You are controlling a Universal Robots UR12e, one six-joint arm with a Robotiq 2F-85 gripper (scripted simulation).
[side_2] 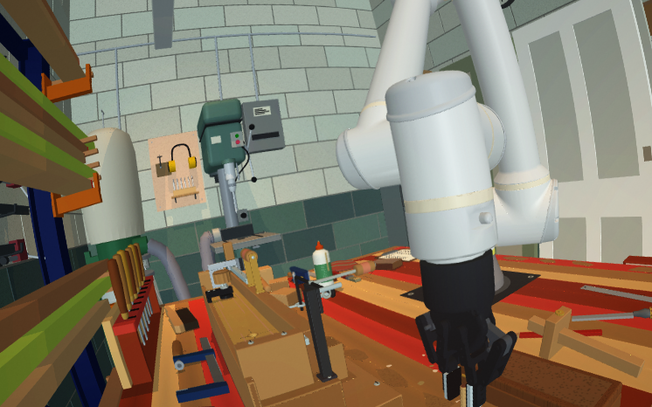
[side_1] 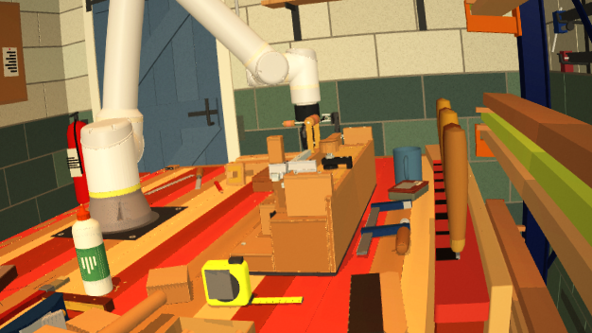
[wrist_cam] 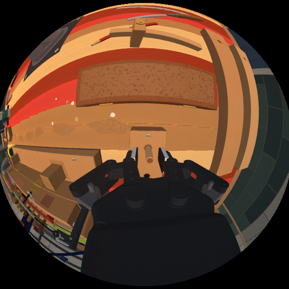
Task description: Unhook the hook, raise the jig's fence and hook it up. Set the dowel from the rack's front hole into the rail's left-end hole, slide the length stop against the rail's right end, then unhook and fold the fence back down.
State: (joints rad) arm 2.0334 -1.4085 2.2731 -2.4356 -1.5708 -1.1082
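My gripper point(wrist_cam: 147, 156) hangs open over the small wooden dowel rack point(wrist_cam: 148, 147) at the near end of the bench, its fingers either side of the upright dowel point(wrist_cam: 148, 155) in the rack and holding nothing. In the second side camera the gripper point(side_2: 460, 386) reaches the bottom edge of the picture, with the dowel tip point(side_2: 463, 396) between the fingers. The jig point(side_1: 312, 208) is a long wooden box with a metal rail point(side_1: 295, 163) and a black length stop point(side_1: 336, 162) on top. Its fence point(side_2: 259, 305) lies along the jig. The hook is too small to make out.
The red and wood workbench point(side_1: 189, 222) carries a cork-topped block point(wrist_cam: 147, 82) beyond the rack, a black clamp post point(side_2: 317, 331) beside the jig, a tape measure point(side_1: 226, 282), a glue bottle point(side_1: 91, 255) and a chisel rack point(side_1: 451, 189).
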